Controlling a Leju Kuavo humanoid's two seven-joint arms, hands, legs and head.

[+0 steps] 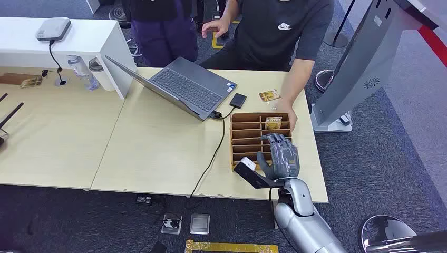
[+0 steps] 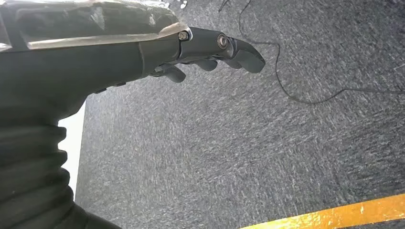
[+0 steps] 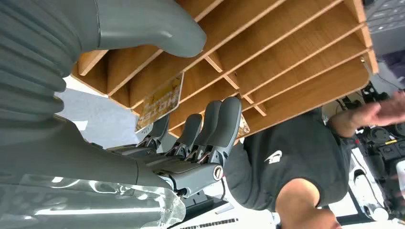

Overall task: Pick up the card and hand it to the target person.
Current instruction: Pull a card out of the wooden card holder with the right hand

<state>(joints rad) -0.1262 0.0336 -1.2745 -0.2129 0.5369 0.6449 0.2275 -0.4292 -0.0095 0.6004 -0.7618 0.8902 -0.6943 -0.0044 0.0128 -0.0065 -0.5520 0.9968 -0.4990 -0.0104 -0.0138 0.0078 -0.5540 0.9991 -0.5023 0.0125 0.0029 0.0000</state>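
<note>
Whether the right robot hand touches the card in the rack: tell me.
Apart. In the right wrist view the right robot hand has open fingers, with the card standing in the wooden rack and a gap between them.

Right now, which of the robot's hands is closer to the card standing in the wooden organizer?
The right. The right hand hovers over the wooden organizer, just short of the card. The left hand hangs over the carpet, away from the table.

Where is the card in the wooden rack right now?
In the head view, the card stands in a far slot of the wooden rack, beyond the right hand, near the person's hand.
</note>
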